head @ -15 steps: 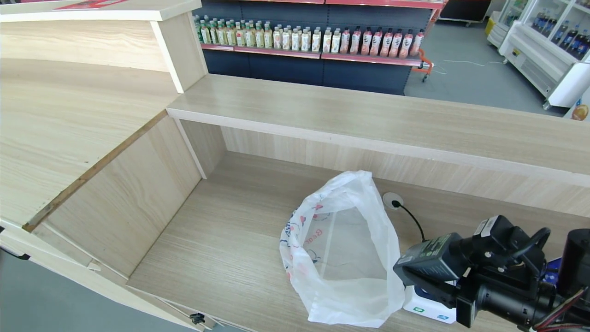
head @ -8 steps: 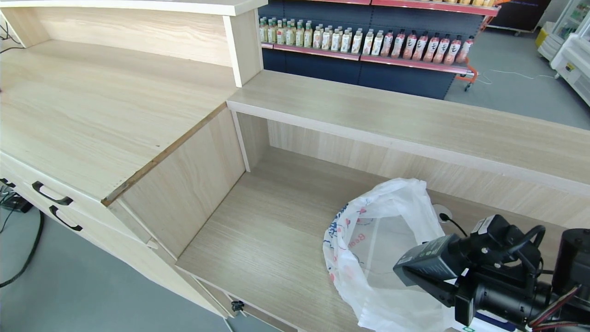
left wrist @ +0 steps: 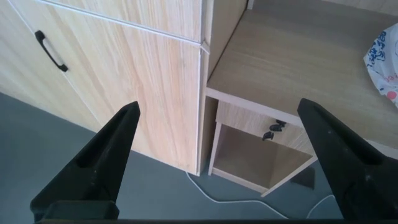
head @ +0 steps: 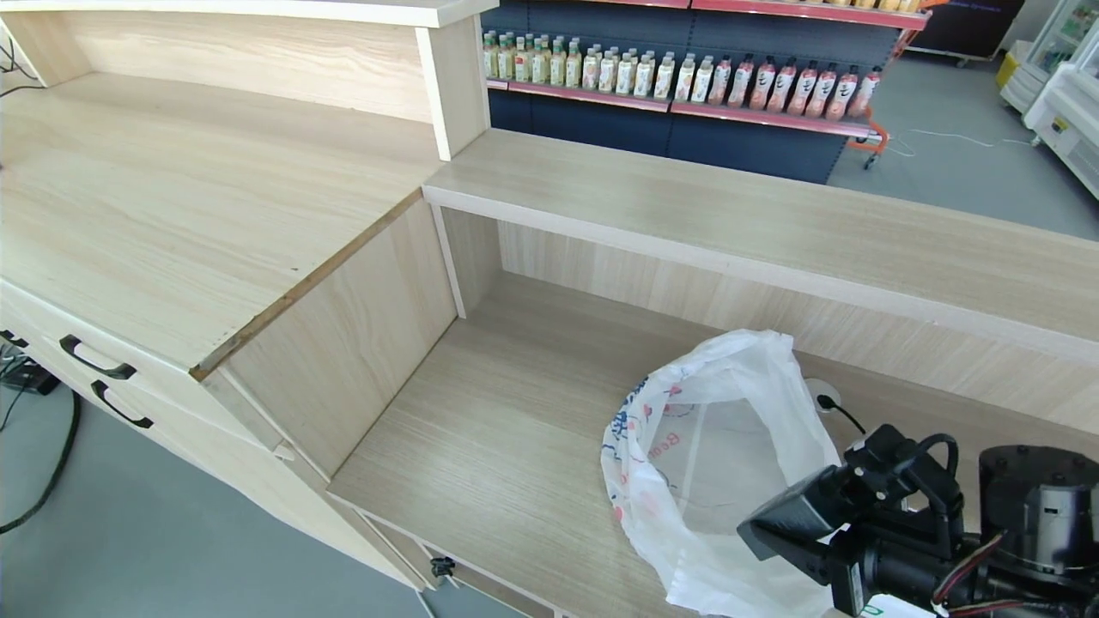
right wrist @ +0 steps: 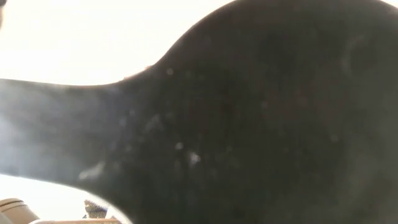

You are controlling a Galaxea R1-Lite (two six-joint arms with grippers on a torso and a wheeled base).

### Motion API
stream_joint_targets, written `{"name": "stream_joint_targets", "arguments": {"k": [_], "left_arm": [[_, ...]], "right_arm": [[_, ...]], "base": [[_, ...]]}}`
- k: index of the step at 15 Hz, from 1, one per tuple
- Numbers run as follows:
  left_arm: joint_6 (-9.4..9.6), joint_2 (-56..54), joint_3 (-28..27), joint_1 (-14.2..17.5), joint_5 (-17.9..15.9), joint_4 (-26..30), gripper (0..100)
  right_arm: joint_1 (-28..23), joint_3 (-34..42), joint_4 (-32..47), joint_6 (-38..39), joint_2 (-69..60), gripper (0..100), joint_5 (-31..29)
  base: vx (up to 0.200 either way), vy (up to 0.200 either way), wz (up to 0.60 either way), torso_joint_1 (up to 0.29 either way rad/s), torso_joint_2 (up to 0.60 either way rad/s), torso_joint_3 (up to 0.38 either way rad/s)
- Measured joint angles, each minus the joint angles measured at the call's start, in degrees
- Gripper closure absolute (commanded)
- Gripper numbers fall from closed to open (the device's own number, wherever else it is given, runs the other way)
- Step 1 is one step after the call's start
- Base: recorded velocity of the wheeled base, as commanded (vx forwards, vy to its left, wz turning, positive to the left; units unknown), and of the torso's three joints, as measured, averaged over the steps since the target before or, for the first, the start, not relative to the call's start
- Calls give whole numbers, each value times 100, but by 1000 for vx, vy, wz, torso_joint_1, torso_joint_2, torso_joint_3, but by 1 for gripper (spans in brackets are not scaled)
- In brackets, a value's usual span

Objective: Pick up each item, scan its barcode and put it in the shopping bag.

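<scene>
Head view, right arm (head: 901, 549) lower, bag (head: 738, 386) unmoved

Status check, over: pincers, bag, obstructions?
Left pincer open, empty, out beside the counter. Shopping bag mouth open on lower shelf. Right arm close beside bag.

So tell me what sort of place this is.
Most likely a shop checkout: a long wooden counter, rows of bottled drinks on a store shelf behind it, and a plastic shopping bag standing open on its lower level.
</scene>
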Motion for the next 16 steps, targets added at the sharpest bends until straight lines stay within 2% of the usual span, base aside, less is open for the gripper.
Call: {"name": "stream_joint_targets", "arguments": {"k": [6, 12, 16], "left_arm": [[2, 0, 0, 0, 0, 0, 0], [0, 0, 0, -2, -1, 0, 0], [2, 0, 0, 0, 0, 0, 0]], "right_arm": [[-33, 311, -1393, 69, 957, 100, -40], [-166, 413, -1473, 23, 1412, 100, -65], [-202, 413, -1503, 20, 1552, 100, -333]], "base": [[0, 0, 0, 0, 0, 0], [0, 0, 0, 0, 0, 0], [0, 0, 0, 0, 0, 0]]}}
